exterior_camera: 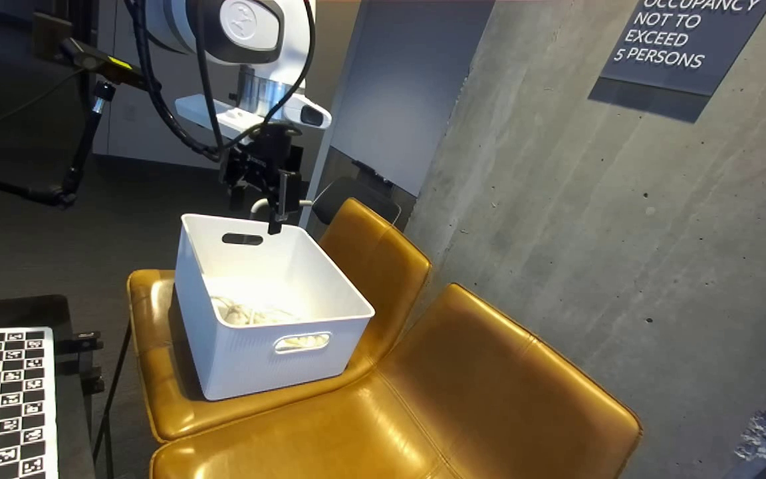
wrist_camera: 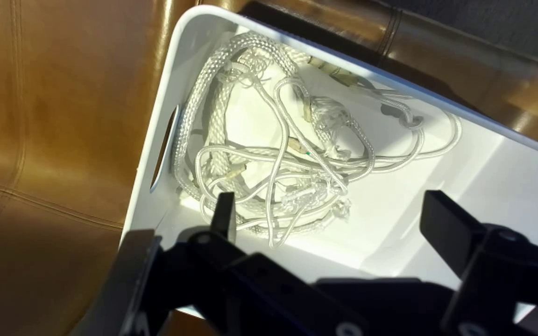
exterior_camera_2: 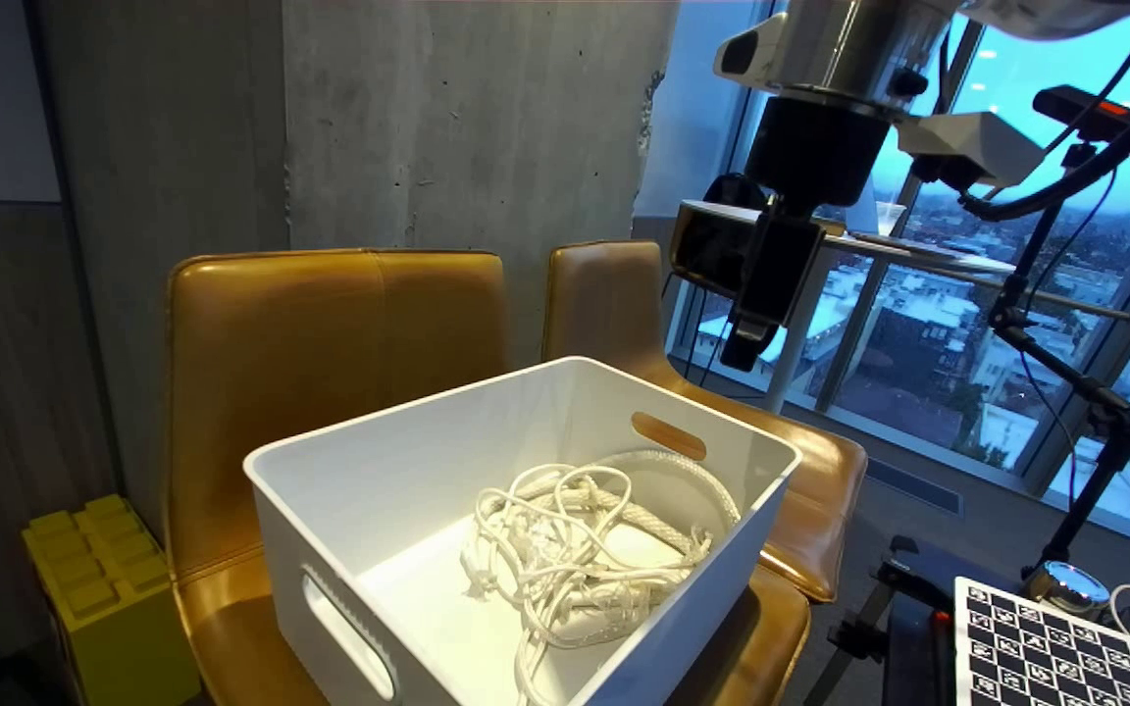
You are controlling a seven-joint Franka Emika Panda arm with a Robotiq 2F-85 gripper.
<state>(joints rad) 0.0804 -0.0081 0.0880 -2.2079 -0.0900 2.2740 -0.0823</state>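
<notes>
My gripper [wrist_camera: 329, 210] is open and empty in the wrist view, its two black fingers spread wide above a white bin [wrist_camera: 381, 228]. In both exterior views the gripper [exterior_camera: 260, 214] [exterior_camera_2: 751, 338] hangs point down above the bin's handle end, apart from it. The bin [exterior_camera: 276, 372] [exterior_camera_2: 712, 613] stands upright on a tan leather chair. A tangle of white ropes [wrist_camera: 329, 114] lies on its floor, bunched toward one end, with thick braid, thin cord and frayed ends. The ropes [exterior_camera_2: 565, 559] show well in an exterior view; the bin wall partly hides the ropes [exterior_camera: 243, 313] elsewhere.
Tan leather chairs [exterior_camera: 516, 392] [exterior_camera_2: 339, 343] stand side by side before a concrete wall [exterior_camera: 589, 233]. A checkered marker board [exterior_camera: 4, 406] [exterior_camera_2: 1065, 642] lies near the bin. A camera on a black jointed stand [exterior_camera: 84, 146] and a yellow block [exterior_camera_2: 104, 579] stand nearby.
</notes>
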